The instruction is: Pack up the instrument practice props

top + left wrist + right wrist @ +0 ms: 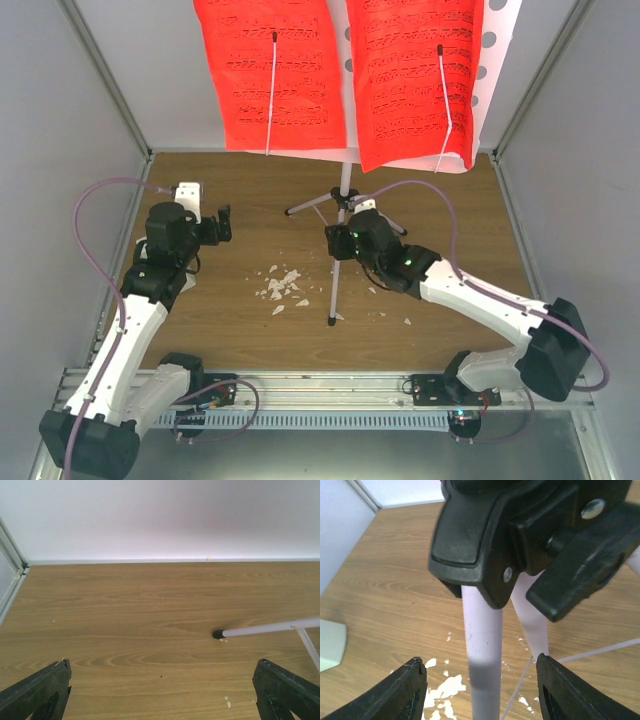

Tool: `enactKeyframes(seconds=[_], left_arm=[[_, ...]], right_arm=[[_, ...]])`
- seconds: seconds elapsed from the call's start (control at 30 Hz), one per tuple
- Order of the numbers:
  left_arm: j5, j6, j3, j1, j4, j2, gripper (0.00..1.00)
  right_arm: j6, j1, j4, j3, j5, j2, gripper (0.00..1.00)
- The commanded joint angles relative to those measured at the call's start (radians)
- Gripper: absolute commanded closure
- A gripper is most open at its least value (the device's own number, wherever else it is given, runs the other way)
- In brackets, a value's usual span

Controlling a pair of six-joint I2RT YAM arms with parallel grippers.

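The music stand rises from the middle of the table. Its silver tripod legs (340, 205) spread over the wood, and its pale perforated plate (490, 45) carries two red sheets (270, 70) at the top of the view. My right gripper (335, 240) stands at the tripod hub. Its jaws are open on either side of the pole (482, 630), with a gap at each finger (412, 685). The left gripper (222, 225) is open and holds nothing. In its wrist view (162, 664) one leg with a black foot (218, 634) lies ahead. A small white metronome (188, 193) stands behind the left arm.
White crumbs (280, 285) are scattered on the wood to the left of the stand's near leg and show under the pole (445, 685). The black hub clamp (520, 535) hangs just above the right fingers. Grey walls enclose the table at the left, right and back.
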Motion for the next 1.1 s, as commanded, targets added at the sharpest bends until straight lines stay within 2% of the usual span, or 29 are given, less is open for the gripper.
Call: enactKeyframes(seconds=[0.0,0.17,0.33,0.53,0.83,1.07], left_arm=[[-0.051,0.025,-0.029,0.014,0.102,-0.027,0.01],[-0.039,0.024,-0.032,0.025,0.104,-0.021,0.01],[-0.041,0.025,-0.04,0.03,0.106,-0.026,0.01],[-0.035,0.024,-0.042,0.034,0.106,-0.021,0.01],[-0.04,0.025,-0.05,0.036,0.11,-0.027,0.01],[-0.02,0.029,-0.058,0.04,0.114,-0.034,0.01]], right_arm=[[-0.045,0.015,0.028,0.053,0.105,0.07,0.43],[-0.068,0.018,-0.005,0.075,0.104,0.112,0.66],[-0.101,0.001,0.032,0.019,0.092,0.064,0.83],[-0.247,-0.094,0.089,-0.042,-0.101,0.018,0.98],[-0.531,-0.254,0.155,-0.092,-0.392,-0.005,0.99],[-0.697,-0.338,0.147,-0.093,-0.511,0.026,0.99]])
